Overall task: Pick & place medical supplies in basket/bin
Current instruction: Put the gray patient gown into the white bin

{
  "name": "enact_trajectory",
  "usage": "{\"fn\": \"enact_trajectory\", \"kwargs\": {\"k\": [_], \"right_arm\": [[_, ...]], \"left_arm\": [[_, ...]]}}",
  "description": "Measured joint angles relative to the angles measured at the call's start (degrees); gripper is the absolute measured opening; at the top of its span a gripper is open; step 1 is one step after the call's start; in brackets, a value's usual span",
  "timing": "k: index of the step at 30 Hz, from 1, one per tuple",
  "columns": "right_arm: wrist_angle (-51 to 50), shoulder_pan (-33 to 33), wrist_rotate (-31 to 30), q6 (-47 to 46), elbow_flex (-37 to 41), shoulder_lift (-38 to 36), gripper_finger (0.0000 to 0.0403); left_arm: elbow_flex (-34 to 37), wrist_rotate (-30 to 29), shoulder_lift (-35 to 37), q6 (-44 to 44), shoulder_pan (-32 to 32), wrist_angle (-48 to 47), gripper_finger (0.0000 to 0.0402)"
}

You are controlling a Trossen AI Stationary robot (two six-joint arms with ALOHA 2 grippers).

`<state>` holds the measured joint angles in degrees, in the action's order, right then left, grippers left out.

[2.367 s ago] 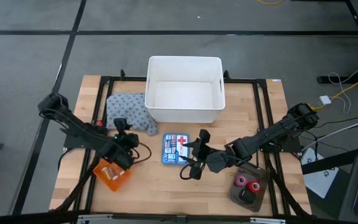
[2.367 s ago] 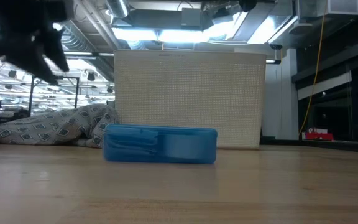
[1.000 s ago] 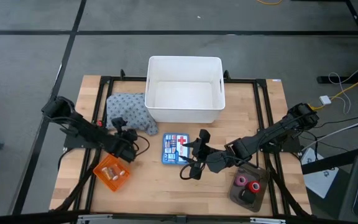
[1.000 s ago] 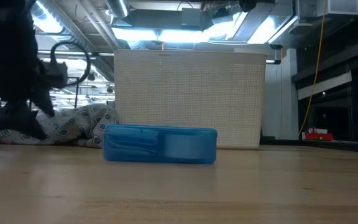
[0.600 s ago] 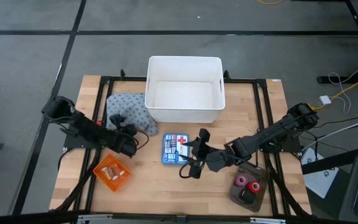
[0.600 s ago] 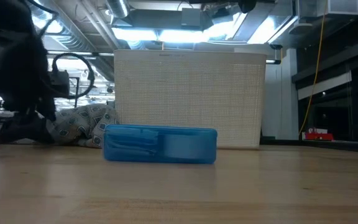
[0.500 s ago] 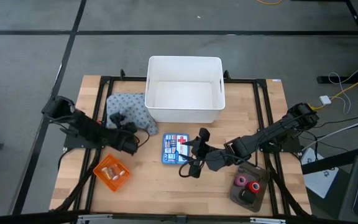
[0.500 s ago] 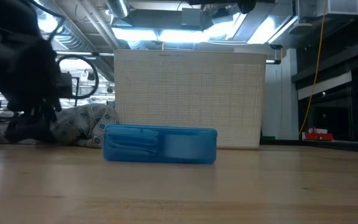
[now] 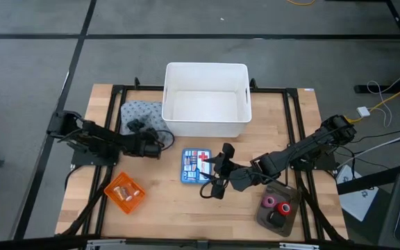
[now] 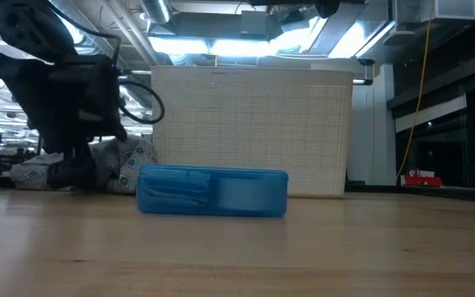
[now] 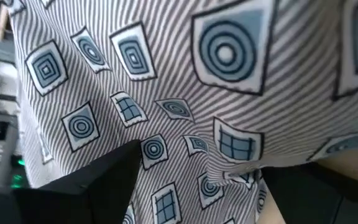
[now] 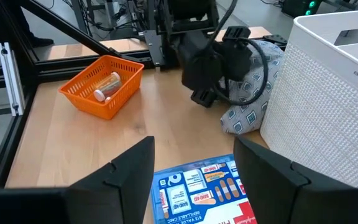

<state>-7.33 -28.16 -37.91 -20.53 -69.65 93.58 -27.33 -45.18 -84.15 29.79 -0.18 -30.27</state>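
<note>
The grey patterned cloth (image 9: 134, 111) lies bunched on the table against the white bin's (image 9: 205, 101) left near corner. My left gripper (image 9: 139, 126) is open and down at the cloth's near end; the cloth (image 11: 185, 81) fills its wrist view, with a fold between the two fingers. The orange basket (image 9: 124, 193) stands at the near left with small vials (image 12: 106, 87) in it. My right gripper (image 9: 212, 173) is open and empty, high above the right edge of the blue first-aid box (image 9: 196, 165). My left gripper has its two fingers (image 11: 98, 180) on either side of a raised fold of the cloth (image 11: 229, 168), slanting down from the table's left. Whether the fingers touch the cloth, I cannot tell. The cloth lies on the table.
A dark tray (image 9: 278, 221) at the near right holds pink, red and black tape rolls (image 9: 274, 203). The tall white bin stands at the far middle. Black frame rails run along the table's left and right sides.
My left gripper has gone from above the orange basket toward the table's far edge and down onto the grey cloth. The basket stays where it was.
</note>
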Motion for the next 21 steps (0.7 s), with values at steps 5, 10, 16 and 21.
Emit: {"fn": "enact_trajectory", "kwargs": {"k": [5,10,16,21], "right_arm": [[0.0,0.0,0.0,0.0,0.0,0.0,0.0219],[0.0,0.0,0.0,0.0,0.0,0.0,0.022],[0.0,0.0,0.0,0.0,0.0,0.0,0.022],[0.0,0.0,0.0,0.0,0.0,0.0,0.0219]], "left_arm": [[-0.1,4.3,-2.2,1.0,3.6,0.5,0.0248],[0.0,6.3,-2.7,1.0,5.4,1.2,0.0102],[0.0,6.3,-2.7,-0.2,6.2,1.2,0.0012],[0.0,6.8,-2.7,0.3,5.5,1.1,0.0004]]}}
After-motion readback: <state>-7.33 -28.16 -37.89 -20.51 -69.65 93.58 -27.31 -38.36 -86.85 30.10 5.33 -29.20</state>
